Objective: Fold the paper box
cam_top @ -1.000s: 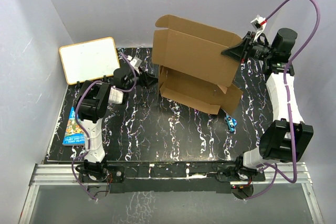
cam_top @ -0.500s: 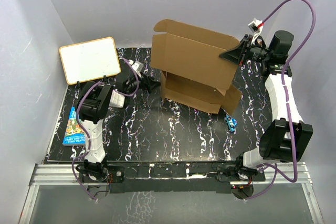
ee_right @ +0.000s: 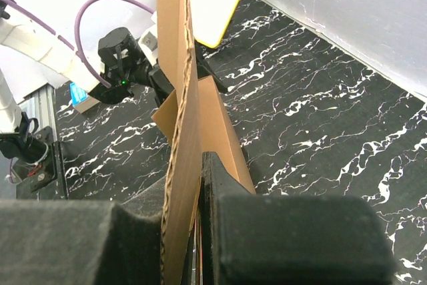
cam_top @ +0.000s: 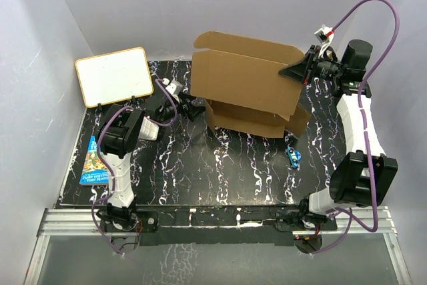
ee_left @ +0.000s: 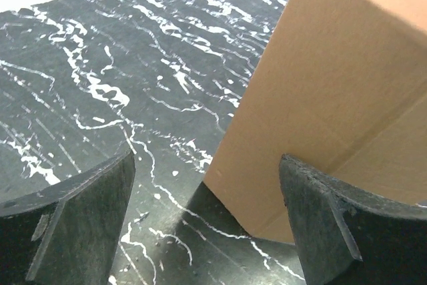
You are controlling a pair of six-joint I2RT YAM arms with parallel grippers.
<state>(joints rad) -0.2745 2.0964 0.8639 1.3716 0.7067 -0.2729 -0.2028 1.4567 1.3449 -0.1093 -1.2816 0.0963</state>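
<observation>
change: left claw (cam_top: 190, 107) has moved right up to the left corner of the paper box (cam_top: 243, 88), jaws now wide, holding nothing | right claw (cam_top: 298, 70) clamped on the box's raised right edge | box: upper centre, on surface (cam_top: 220, 171), back panel stands steeper | means: left side-wall fold probably next

The raised box (cam_top: 243, 88) blocks the far middle of the worktop (cam_top: 220, 178); its near half lies open, save a small blue thing (cam_top: 293, 155) and a book at the left.
</observation>
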